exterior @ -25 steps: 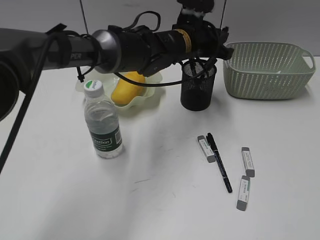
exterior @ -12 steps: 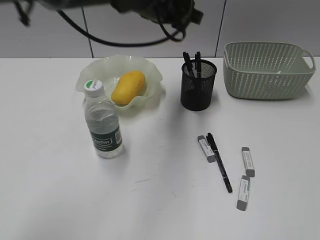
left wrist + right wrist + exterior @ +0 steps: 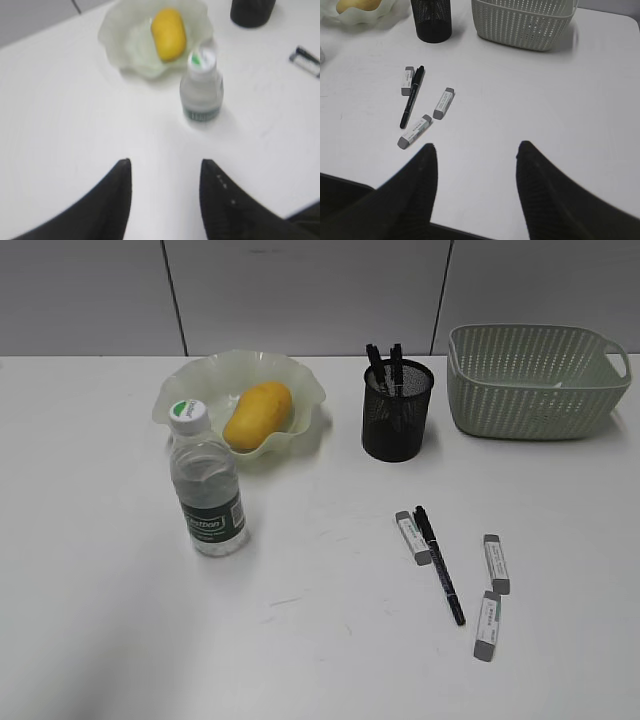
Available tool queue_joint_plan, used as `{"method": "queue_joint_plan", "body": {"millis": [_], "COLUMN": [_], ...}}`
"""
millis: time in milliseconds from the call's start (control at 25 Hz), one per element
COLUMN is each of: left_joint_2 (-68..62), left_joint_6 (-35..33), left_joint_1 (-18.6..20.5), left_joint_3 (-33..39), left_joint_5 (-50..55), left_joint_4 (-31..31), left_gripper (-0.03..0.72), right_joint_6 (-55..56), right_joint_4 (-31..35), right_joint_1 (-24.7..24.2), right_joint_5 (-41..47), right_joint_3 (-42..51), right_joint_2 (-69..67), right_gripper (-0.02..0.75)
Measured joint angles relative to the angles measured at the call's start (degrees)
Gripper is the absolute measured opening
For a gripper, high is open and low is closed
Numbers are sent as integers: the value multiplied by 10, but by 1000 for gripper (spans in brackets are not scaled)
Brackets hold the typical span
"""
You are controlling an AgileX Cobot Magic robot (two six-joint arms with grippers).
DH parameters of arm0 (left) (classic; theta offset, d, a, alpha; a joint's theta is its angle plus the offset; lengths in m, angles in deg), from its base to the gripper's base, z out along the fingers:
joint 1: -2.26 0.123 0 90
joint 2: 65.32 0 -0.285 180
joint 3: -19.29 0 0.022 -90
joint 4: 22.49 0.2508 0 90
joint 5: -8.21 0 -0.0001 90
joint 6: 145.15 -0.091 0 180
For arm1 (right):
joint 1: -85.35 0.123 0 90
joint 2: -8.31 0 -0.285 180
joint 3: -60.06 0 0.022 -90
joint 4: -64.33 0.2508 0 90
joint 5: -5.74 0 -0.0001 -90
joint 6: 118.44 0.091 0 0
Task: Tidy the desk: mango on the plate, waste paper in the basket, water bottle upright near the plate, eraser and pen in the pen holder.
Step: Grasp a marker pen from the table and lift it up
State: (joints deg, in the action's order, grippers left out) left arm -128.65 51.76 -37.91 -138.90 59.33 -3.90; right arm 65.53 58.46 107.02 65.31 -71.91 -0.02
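Remaining now is the pen-holder step: mango point(image 3: 257, 415) on plate point(image 3: 180, 390), water bottle point(image 3: 206, 486) upright beside it; loose pen point(image 3: 438, 563) and three erasers point(image 3: 411, 537) lie on desk point(image 3: 120, 640); both grippers point(image 3: 475, 150) spread apart, empty; next, right one goes to pen holder point(image 3: 396, 420).

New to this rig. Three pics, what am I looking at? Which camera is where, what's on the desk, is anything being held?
It is a two-armed table robot; each arm ends in a claw with a camera on its wrist.

The wide picture looks down at the desk from the front; no arm shows in it. The other two look past each claw: left claw, right claw. Both are open and hold nothing.

On the desk: a mango in the green plate, an upright water bottle beside it, a black pen holder with pens in it, a basket, plus one loose pen and three erasers.
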Motion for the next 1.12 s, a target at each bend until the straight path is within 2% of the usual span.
{"method": "queue_joint_plan", "body": {"millis": [120, 200, 320, 440, 600, 720, 920, 1120], "left_joint_2": [203, 317, 443, 530, 558, 553, 558, 559], "left_joint_6": [-2, -2, -2, -2, -3, -4, -4, -4], "left_joint_1": [0, -1, 1, 2, 2, 2, 7, 52], "left_joint_3": [128, 184, 227, 240, 244, 245, 245, 245], "left_joint_5": [73, 111, 128, 109, 105, 103, 102, 101], "left_joint_4": [-33, -55, -71, -69, -67, -69, -74, -75], "left_gripper": [354, 361, 363, 357, 344, 342, 337, 329], "right_joint_6": [0, 0, 0, -1, -20, -26, -29, -25], "right_joint_4": [-2, -2, -2, 16, 59, 71, 111, 126], "right_joint_1": [0, 0, 0, 0, 0, 0, 1, 14], "right_joint_5": [-1, -3, -25, -109, -268, -322, -287, -206], "right_joint_3": [0, -1, -9, -20, -34, -89, -261, -413], "right_joint_2": [-12, -37, -94, -169, -344, -539, -856, -1079], "right_gripper": [411, 411, 411, 411, 411, 411, 411, 411]}}
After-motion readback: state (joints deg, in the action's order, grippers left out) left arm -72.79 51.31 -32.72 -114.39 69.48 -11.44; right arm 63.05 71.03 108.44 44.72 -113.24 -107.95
